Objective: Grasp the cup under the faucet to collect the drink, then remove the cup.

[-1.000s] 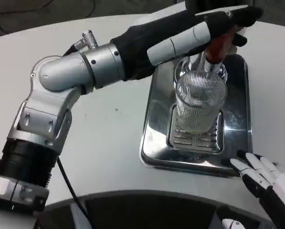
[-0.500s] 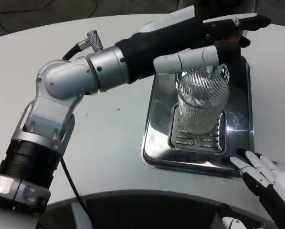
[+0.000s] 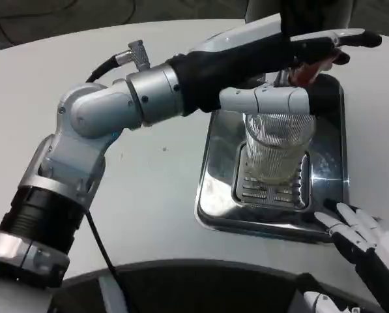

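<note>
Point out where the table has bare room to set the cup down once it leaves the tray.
Bare table lies between the left forearm and the tray. It is crowded on the tray, around the cup under the left hand, and near the right hand.

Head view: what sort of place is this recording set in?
Probably a lab mock-up of a drinks station. A ribbed glass cup stands on the grille of a steel drip tray under a red-handled faucet, all on a plain white table, with cables on the floor beyond.
</note>
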Tool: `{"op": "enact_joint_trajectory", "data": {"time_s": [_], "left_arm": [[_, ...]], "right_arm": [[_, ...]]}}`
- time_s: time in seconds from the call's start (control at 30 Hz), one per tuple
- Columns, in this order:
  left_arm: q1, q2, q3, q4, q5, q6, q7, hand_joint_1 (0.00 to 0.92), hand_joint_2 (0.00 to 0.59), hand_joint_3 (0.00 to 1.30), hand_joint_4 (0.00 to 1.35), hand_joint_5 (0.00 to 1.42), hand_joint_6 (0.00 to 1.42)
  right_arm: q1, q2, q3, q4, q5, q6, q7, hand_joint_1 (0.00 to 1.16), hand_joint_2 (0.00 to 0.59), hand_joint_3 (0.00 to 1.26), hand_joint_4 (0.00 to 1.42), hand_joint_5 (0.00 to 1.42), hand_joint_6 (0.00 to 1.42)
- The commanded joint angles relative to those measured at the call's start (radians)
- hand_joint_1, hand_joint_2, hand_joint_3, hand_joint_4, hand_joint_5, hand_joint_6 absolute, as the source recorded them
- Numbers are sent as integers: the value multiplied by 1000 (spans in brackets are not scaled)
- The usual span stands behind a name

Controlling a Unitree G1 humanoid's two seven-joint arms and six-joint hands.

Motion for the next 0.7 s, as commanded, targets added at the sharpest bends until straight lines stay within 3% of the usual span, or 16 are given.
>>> {"op": "enact_joint_trajectory", "data": {"time_s": [0.03,0.17,0.33,0.53,0.7], "left_arm": [[12,6,-39,34,48,-5,-20,0,41,88,0,97,97],[9,11,-50,38,60,-22,-14,0,40,79,0,85,92],[8,16,-58,39,64,-30,-11,0,39,79,0,84,91],[10,21,-59,31,61,-31,-11,0,39,79,0,84,91],[11,25,-56,24,60,-31,-8,0,38,79,0,84,91]], "right_arm": [[3,10,-7,0,16,14,-7,241,426,130,0,0,0],[-3,23,-15,9,59,26,-15,241,426,112,0,0,0],[-24,49,-44,33,171,48,-33,283,398,64,0,0,0],[-88,94,-77,96,345,96,-69,461,326,1,0,14,0],[-141,109,-70,158,407,80,-133,569,292,0,1,51,0]]}}
